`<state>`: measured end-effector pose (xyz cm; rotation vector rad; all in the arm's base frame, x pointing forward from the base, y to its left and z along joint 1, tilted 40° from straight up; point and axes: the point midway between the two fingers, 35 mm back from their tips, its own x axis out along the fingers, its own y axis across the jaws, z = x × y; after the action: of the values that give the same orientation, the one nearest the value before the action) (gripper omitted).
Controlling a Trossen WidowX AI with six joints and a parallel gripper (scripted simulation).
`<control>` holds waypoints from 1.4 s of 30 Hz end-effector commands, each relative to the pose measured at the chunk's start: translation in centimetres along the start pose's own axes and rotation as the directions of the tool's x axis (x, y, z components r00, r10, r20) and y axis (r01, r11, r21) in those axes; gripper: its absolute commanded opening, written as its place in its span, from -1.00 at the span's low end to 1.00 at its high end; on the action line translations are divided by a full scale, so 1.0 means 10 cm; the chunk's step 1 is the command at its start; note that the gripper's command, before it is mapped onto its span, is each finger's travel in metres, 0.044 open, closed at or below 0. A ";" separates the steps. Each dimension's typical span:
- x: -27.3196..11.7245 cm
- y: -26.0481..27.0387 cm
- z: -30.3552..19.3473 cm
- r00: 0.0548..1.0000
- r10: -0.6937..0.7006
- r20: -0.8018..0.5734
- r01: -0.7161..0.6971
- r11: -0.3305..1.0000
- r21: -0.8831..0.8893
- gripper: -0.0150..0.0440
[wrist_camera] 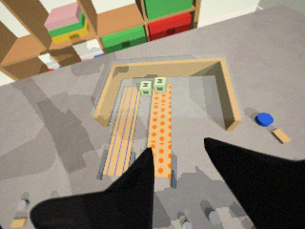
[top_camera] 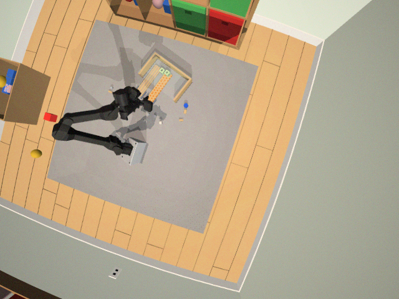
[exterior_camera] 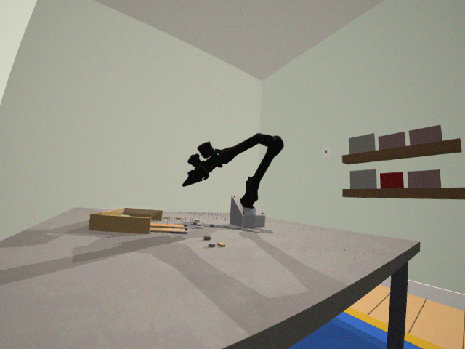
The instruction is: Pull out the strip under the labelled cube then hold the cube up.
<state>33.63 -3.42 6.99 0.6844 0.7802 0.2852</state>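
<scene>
While the arm [exterior_camera: 259,158] leans out from its grey base [exterior_camera: 245,216] and dips toward the wooden three-sided frame [wrist_camera: 229,95], the tool [wrist_camera: 178,157] hangs well above the grey surface [exterior_camera: 262,270], its two dark fingers partly spread with nothing between them. From the wrist view the fingertips point down at the near ends of two strips that run out of the frame's open side. The orange dotted strip [wrist_camera: 162,134] lies to the right, and the striped strip [wrist_camera: 123,131] lies just beside it on the left, the two roughly parallel. At the far end, inside the frame, two small pale green cubes sit side by side, each with a dark mark on top too small to read. The right-hand cube [wrist_camera: 160,86] rests on the far end of the dotted strip; the left-hand cube [wrist_camera: 146,88] sits just beside it, near the head of the striped one, though whether it lies on that strip I cannot tell. Which of the two is the labelled cube I cannot make out. Off to the right of the frame a blue disc [wrist_camera: 263,118] and a small tan block [wrist_camera: 281,136] lie on the surface, well apart from the strips. In the exterior view the tool is clearly clear of everything, high over the strips' near ends.
</scene>
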 end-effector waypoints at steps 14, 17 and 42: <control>0.94 0.29 -0.34 0.724 -0.024 -0.690 0.149 0.981 0.122 -0.49; 0.96 0.31 -0.37 0.701 -0.024 -0.712 0.157 0.980 0.122 -0.49; 1.23 0.32 -0.60 0.702 -0.024 -0.712 0.157 0.980 0.122 -0.49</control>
<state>37.78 7.33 -0.36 0.6890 1.6010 0.4059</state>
